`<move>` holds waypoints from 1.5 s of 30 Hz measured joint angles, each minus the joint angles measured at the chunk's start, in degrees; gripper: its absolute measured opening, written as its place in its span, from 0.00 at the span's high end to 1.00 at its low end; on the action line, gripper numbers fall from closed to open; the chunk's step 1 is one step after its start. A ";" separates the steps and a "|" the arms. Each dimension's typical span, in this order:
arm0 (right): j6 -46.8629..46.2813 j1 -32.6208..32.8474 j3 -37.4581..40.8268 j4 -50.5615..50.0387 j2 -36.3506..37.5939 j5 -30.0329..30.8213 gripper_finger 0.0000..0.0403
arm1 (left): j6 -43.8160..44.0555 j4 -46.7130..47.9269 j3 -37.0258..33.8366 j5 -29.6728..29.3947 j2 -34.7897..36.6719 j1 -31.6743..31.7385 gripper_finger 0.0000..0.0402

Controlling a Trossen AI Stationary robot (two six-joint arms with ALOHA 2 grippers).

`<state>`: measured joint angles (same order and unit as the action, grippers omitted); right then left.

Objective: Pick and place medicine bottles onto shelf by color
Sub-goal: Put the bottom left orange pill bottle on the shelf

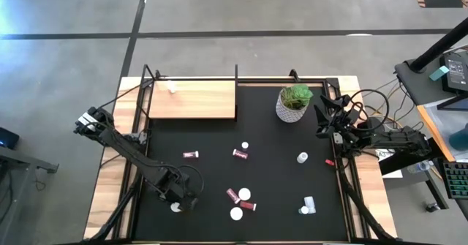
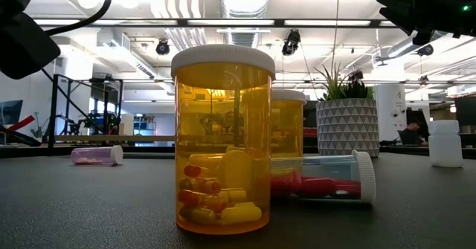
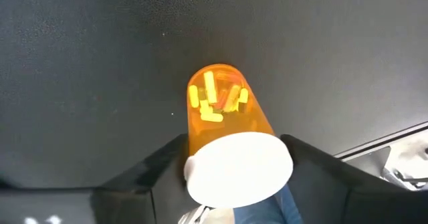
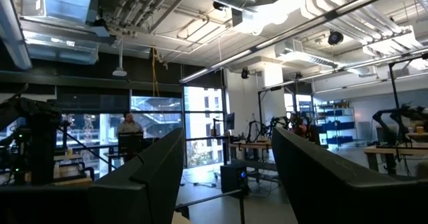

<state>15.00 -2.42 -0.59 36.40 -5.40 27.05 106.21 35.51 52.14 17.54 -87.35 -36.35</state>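
Observation:
My left gripper (image 1: pixel 176 200) is near the table's near left, shut around an orange bottle (image 3: pixel 224 124) with a white cap (image 1: pixel 175 207) and yellow pills inside. The bottle stands upright over the black mat. The wooden shelf (image 1: pixel 194 99) lies at the far left with one white bottle (image 1: pixel 172 86) on it. Maroon bottles (image 1: pixel 191 155) (image 1: pixel 240 154) (image 1: pixel 247 205), white-capped bottles (image 1: pixel 236 213) (image 1: pixel 244 194) and white bottles (image 1: pixel 302 157) (image 1: pixel 308 205) are scattered on the mat. My right gripper (image 1: pixel 325 117) is open and empty at the far right, raised, facing the room. My left gripper pinches the orange bottle between its two fingers (image 3: pixel 164 167), at its top just under the white cap (image 3: pixel 237 167). The fingers come from above, pointing down, one on each side. The bottle is upright; I cannot tell whether its base rests on the mat.
A white pot with a green plant (image 1: pixel 294 102) stands at the far right of the mat. In the low view a tall orange bottle (image 2: pixel 223 145) stands close, with a second one (image 2: pixel 286 130) and a lying bottle of red pills (image 2: pixel 320 183) behind it. Black frame rails border the mat.

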 joint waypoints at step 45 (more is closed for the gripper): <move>0.00 0.00 0.00 -0.15 0.00 0.01 0.47 | -26.33 21.60 9.31 -2.95 1.90 43.82 0.51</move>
<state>15.00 -2.42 -0.59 36.25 -5.40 27.06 79.89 57.10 61.45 14.59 -85.45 7.47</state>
